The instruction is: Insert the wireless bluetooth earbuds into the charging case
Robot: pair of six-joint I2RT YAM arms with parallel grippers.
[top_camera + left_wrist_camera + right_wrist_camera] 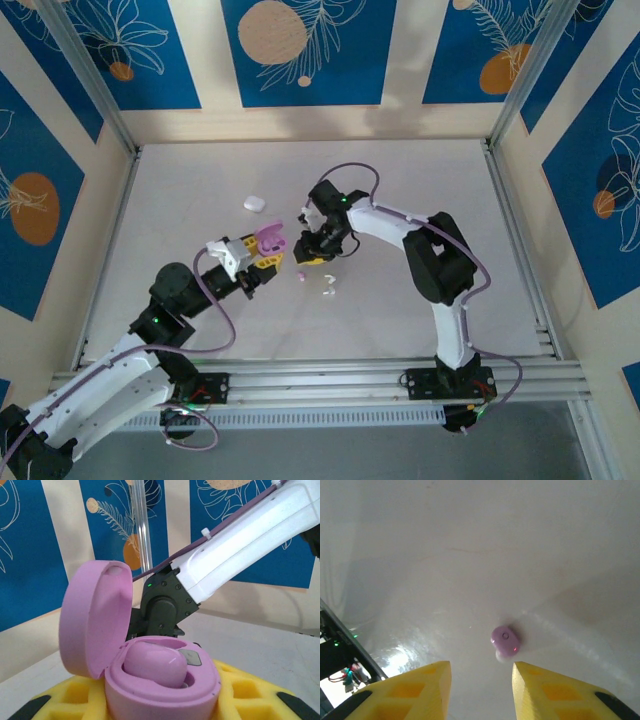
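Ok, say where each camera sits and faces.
Top external: above and behind, looking down on the table; left arm, right arm show.
Left wrist: faces forward over the left claw at its open pink case.
Right wrist: looks down past the right claw at a pink earbud.
Shared: top, left wrist show that case.

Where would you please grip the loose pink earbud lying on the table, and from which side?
Across its rounded body, from straight above: the pink earbud lies loose on the table, sides free, and the right gripper hangs open above it.
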